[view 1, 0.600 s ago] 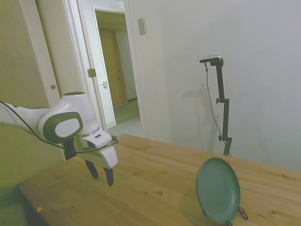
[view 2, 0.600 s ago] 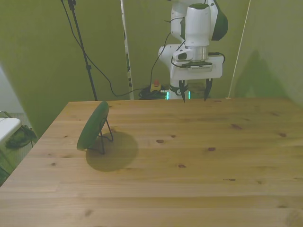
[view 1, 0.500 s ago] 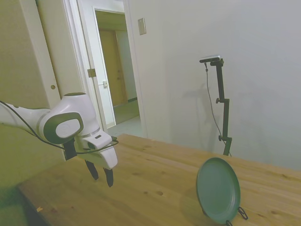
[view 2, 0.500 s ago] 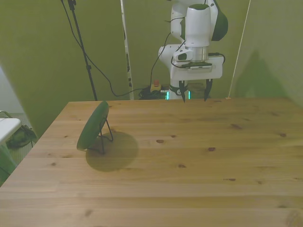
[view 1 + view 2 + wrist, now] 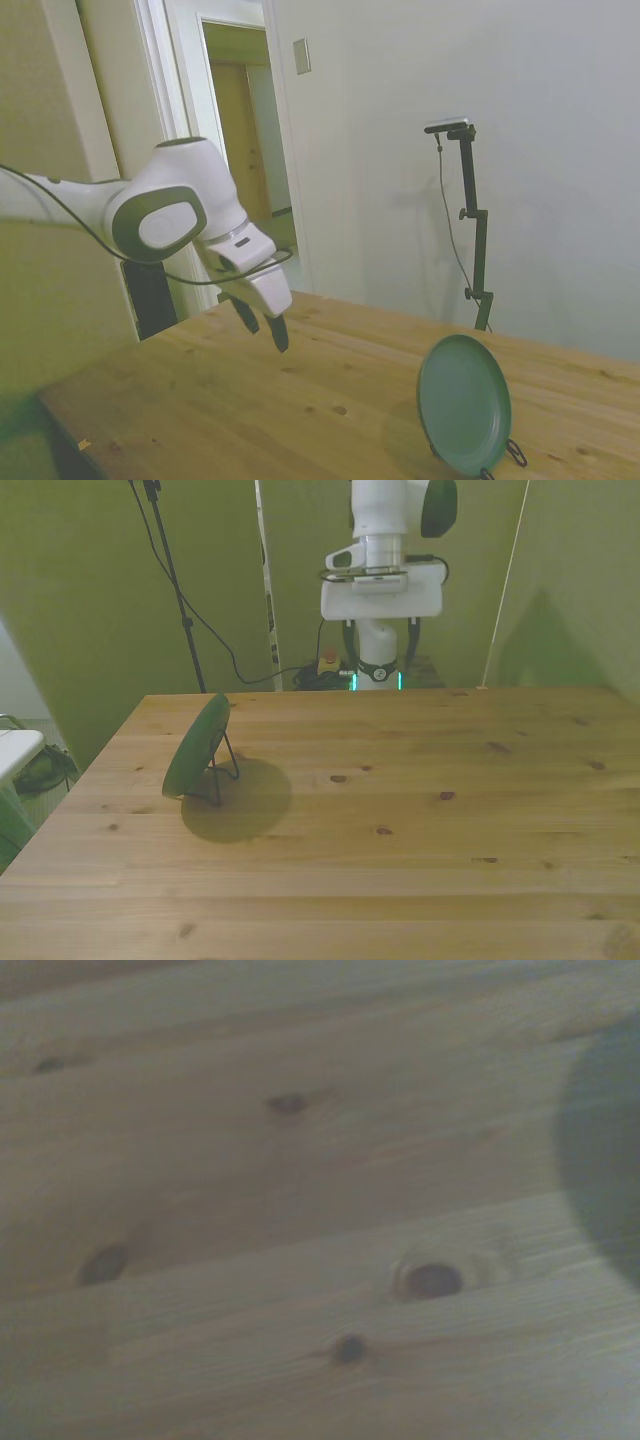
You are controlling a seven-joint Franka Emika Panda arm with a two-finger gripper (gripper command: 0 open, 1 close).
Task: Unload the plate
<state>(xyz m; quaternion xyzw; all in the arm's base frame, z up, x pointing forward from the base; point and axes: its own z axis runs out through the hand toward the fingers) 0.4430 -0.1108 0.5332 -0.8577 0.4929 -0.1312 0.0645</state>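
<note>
Raised and swung toward the front view's left since the earlier frames, the end effector (image 5: 262,326) now hangs higher above the table (image 5: 400,810), its two fingers spread apart and grasping nothing. Well away from the end effector, below it and toward the front view's left, the plate (image 5: 197,745) stands tilted on edge, leaning in a thin black wire stand (image 5: 226,765). Nothing touches the plate. Blurred wood grain fills most of the wrist view
</note>
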